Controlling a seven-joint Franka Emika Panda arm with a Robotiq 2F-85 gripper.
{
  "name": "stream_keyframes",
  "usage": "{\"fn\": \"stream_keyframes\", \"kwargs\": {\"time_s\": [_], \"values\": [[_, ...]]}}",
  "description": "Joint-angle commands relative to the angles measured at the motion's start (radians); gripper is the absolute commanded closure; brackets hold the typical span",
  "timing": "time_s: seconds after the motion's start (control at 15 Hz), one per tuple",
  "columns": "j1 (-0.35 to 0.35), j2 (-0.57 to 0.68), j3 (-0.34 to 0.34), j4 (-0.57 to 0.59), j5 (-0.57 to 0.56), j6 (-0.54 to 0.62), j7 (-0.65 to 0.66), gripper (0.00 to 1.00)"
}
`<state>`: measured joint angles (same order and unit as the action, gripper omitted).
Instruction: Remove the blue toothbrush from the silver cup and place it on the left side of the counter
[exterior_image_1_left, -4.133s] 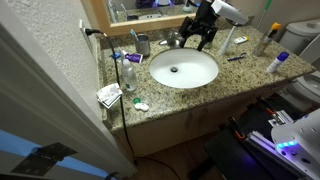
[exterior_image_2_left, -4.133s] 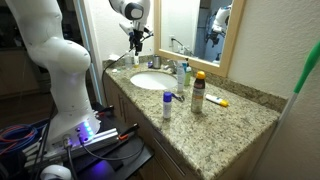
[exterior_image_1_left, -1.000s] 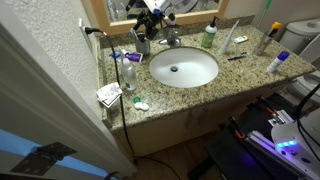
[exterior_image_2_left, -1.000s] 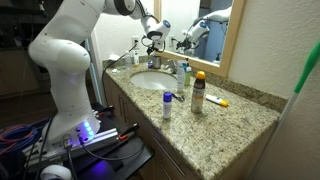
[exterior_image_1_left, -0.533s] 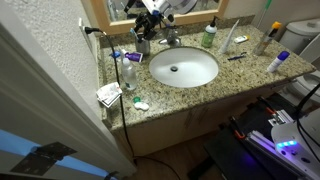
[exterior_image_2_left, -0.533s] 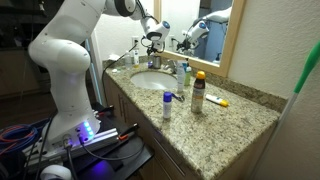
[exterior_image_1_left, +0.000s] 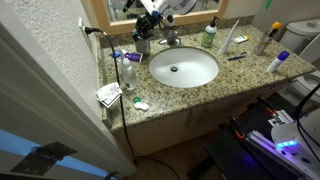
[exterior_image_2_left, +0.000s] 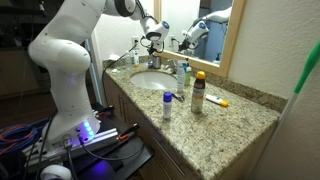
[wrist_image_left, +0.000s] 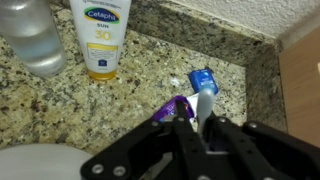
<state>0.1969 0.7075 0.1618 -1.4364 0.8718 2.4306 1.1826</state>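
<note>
In the wrist view the blue toothbrush (wrist_image_left: 203, 92) stands upright between my fingers, its pale tip on top and its pale blue handle running down into the jaws. My gripper (wrist_image_left: 200, 128) is shut on that handle. The silver cup is hidden under the fingers in that view. In both exterior views the gripper (exterior_image_1_left: 144, 29) (exterior_image_2_left: 154, 42) hangs straight over the silver cup (exterior_image_1_left: 142, 45) (exterior_image_2_left: 155, 61) at the back corner of the speckled counter (exterior_image_1_left: 240, 80), beside the faucet (exterior_image_1_left: 172, 38).
A sunscreen tube (wrist_image_left: 101, 35), a clear bottle (wrist_image_left: 35, 35) and a purple item (wrist_image_left: 172, 107) lie close around the cup. The white sink (exterior_image_1_left: 152, 68) fills the counter's middle. A green bottle (exterior_image_1_left: 209, 36) stands by the mirror. An orange-capped bottle (exterior_image_2_left: 198, 92) stands further along.
The jaws have closed in onto the toothbrush handle. The arm has moved sideways and down from over the sink to over the cup.
</note>
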Motion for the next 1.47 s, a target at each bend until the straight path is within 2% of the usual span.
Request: {"fn": "stream_keyframes", "kwargs": {"time_s": [0.0,0.33,0.53,0.73,0.87,1.13,1.4], "values": [[-0.015,-0.010,0.002,-0.019,0.014,-0.001,-0.028,1.00],[-0.027,-0.031,0.008,-0.020,0.026,0.008,-0.056,0.98],[-0.050,-0.109,0.016,-0.055,0.046,0.008,-0.101,0.98],[-0.096,-0.207,0.043,-0.087,0.141,-0.027,-0.171,0.98],[-0.142,-0.263,0.059,-0.097,0.238,-0.171,-0.188,0.98],[-0.173,-0.338,0.032,-0.153,0.409,-0.413,-0.204,0.98],[-0.150,-0.367,0.005,-0.306,0.466,-0.605,-0.190,0.98]]}}
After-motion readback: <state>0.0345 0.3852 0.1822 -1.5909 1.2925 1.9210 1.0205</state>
